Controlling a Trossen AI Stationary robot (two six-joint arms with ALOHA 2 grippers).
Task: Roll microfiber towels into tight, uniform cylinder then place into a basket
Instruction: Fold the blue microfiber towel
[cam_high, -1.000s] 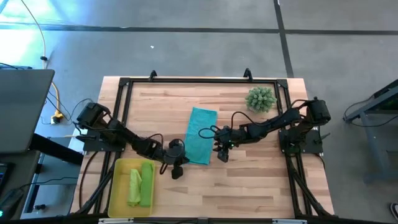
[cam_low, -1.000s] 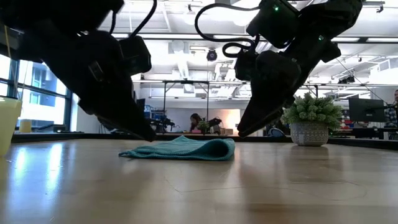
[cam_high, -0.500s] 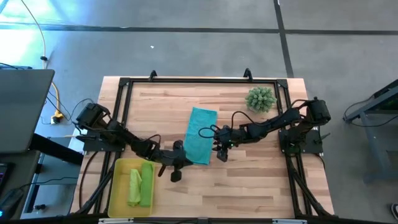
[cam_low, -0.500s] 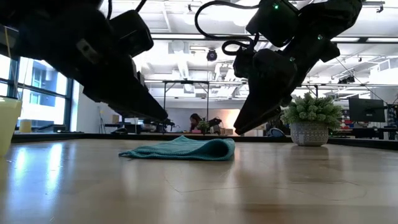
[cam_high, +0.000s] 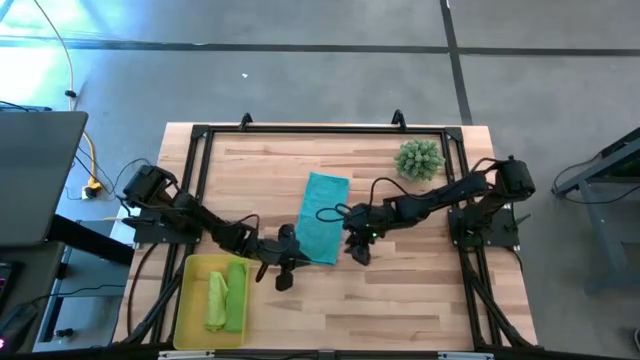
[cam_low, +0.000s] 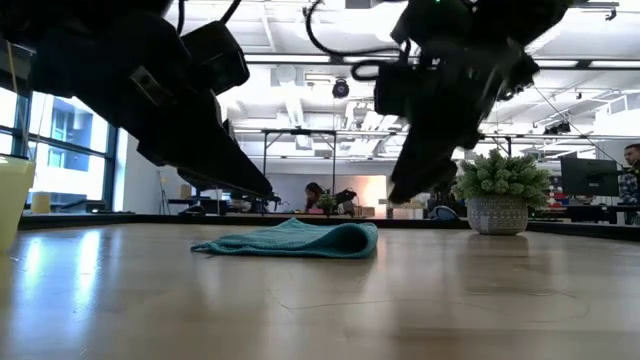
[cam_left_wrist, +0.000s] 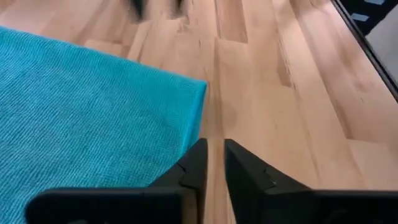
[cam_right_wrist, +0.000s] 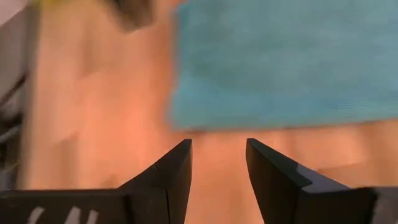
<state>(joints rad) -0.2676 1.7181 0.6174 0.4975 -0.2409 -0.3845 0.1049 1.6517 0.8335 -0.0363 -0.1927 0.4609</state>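
Observation:
The teal towel (cam_high: 322, 217) lies flat on the table's middle; in the low view (cam_low: 300, 240) its right side ends in a rounded fold. Two lime green towels (cam_high: 227, 296) lie rolled in the yellow basket (cam_high: 190, 305) at the near left. My left gripper (cam_high: 291, 262) hovers at the towel's near left corner; in the left wrist view (cam_left_wrist: 213, 163) its fingers are almost together and hold nothing. My right gripper (cam_high: 357, 250) hovers off the towel's near right corner; the right wrist view (cam_right_wrist: 217, 163) shows it open and empty, with the towel (cam_right_wrist: 280, 62) ahead.
A spiky green plant (cam_high: 419, 158) in a pot stands at the far right of the table. A black frame (cam_high: 320, 130) runs along the table's edges. Bare wood (cam_high: 400, 300) lies near and right of the towel.
My left gripper has stayed by the teal towel's near left corner and has risen a little. My right gripper has risen slightly by the towel's near right corner. The towel has kept still.

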